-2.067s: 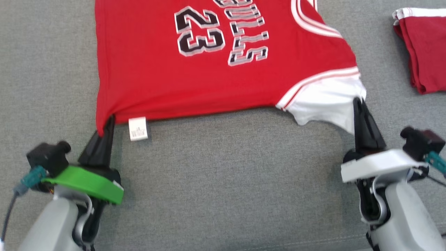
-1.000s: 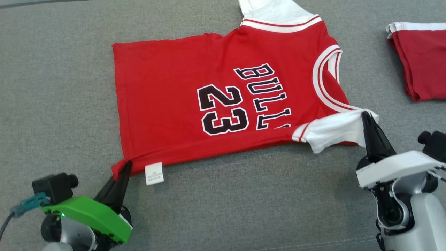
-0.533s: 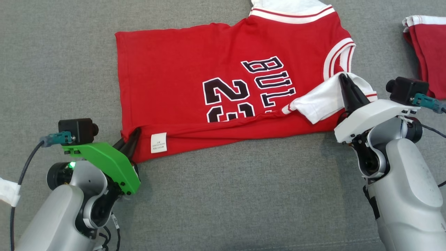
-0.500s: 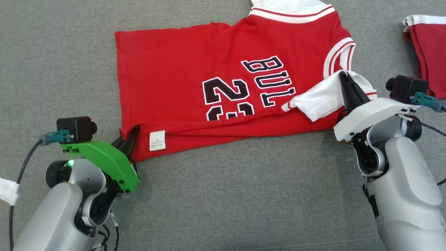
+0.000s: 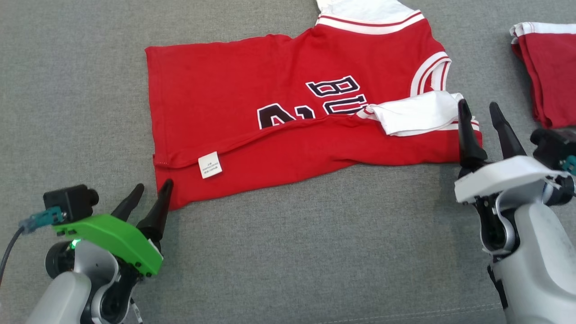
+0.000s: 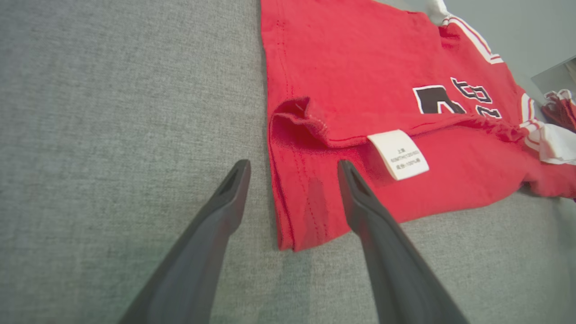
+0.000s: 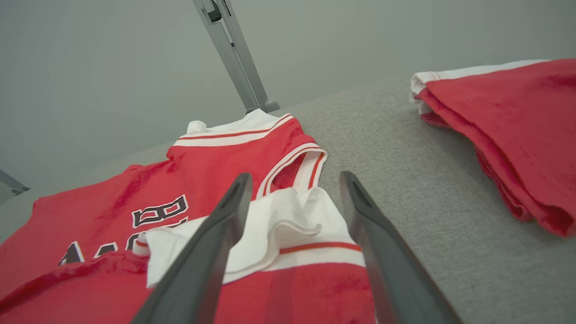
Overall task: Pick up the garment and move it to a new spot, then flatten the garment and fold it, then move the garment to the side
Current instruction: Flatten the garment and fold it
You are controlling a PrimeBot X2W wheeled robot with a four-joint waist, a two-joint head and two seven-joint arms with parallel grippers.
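- Nearest, the left tool (image 5: 154, 183) under its green mount has its two dark fingers spread and holds nothing. In the left wrist view they straddle the near-left corner of the jersey (image 5: 270, 76), one over red cloth and one over the counter (image 5: 292, 252). Whether they touch the cloth I cannot tell.
- The right tool (image 5: 478, 103), under a white mount, is likewise spread and empty, with its fingers rising just beside the jersey's near-right end.
- The counter is covered in grey, coarse-woven cloth, matte and slightly mottled.
- The jersey lies across the middle of the counter, collar towards the robot's right. Its near long edge is turned over onto the body, hiding the lower part of the black number and lettering.
- A white care label (image 5: 210, 164) faces up on that turned strip, which ends at the left in a small puffed loop rather than a flat crease.
- The white sleeve (image 5: 414, 118) lies folded in over the red, soft and slightly rumpled, trimmed with a thin red stripe.
- My reading is that relocating and flattening are done and one lengthwise fold is laid. The far side, the crosswise folds and the move aside are not yet done.
- Far right, well apart, sits a folded red garment (image 5: 551, 76) with a white edge.
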